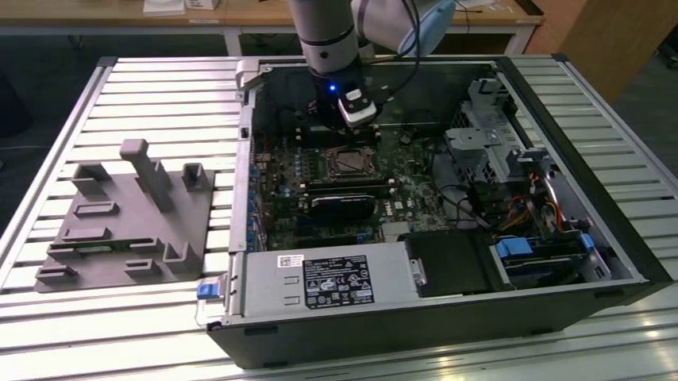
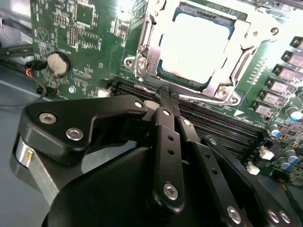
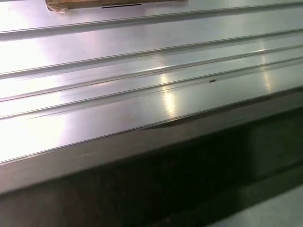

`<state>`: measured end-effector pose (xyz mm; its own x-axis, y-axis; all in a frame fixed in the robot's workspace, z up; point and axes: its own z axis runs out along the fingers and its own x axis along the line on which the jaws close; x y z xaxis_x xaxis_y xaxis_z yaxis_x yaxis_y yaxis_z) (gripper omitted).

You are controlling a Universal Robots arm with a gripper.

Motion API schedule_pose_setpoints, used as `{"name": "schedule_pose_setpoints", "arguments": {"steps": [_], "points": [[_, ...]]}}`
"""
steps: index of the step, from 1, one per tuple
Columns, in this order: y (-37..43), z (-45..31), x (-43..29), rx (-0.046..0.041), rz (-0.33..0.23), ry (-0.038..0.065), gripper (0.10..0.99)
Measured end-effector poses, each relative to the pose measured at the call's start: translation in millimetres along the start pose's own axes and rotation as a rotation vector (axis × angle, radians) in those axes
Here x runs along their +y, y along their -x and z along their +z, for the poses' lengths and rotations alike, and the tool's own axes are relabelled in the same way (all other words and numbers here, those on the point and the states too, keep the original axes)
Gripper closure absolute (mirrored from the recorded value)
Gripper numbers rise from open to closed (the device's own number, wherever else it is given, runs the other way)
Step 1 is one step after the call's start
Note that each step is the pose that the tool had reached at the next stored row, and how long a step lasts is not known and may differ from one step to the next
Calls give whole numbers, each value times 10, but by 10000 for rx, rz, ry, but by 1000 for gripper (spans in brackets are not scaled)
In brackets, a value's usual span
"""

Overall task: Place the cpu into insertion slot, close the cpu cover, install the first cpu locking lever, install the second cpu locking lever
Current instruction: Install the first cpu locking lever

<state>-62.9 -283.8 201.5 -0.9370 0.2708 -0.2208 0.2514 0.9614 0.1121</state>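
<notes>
My gripper (image 2: 168,98) is closed, its fingers pressed together with nothing that I can see between them. It hangs just above the long black memory slots (image 2: 218,122), beside the socket (image 2: 221,92). The chip (image 2: 191,47) lies in the socket on the green board (image 2: 85,42), and the cover (image 2: 248,40) sits down around it. The computer case (image 1: 445,313) stands on the worktop (image 1: 159,87).

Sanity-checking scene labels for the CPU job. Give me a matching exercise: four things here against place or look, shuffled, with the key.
1. cpu
2. coin cell
3. grey fixture block
4. gripper

A. on the slatted table, outside the case
B. over the long black slots
C. round, silver, on the green board
D. pale square in the insertion slot

Pairs: 1-D, 2-C, 3-A, 4-B
</notes>
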Motion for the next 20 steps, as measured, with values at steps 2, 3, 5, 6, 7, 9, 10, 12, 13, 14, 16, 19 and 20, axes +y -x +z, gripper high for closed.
{"name": "schedule_pose_setpoints", "arguments": {"steps": [2, 3, 5, 6, 7, 9, 10, 12, 13, 14, 16, 19, 20], "points": [[-1, 3, 0, -34, 104, -92, 980], [-1, 5, -1, -51, 157, -135, 980], [-3, 8, 3, -66, 238, -176, 980], [-5, 9, 9, -68, 254, -181, 980], [-6, 10, 14, -70, 261, -183, 980], [-10, 11, 27, -72, 269, -187, 980], [-12, 11, 35, -74, 271, -192, 980], [-17, 13, 53, -76, 273, -201, 980], [-19, 13, 60, -79, 273, -210, 980], [-19, 14, 65, -81, 272, -221, 980], [-18, 16, 69, -97, 277, -269, 980], [-19, 24, 68, -118, 332, -332, 980], [-20, 27, 68, -122, 353, -346, 980]]}}
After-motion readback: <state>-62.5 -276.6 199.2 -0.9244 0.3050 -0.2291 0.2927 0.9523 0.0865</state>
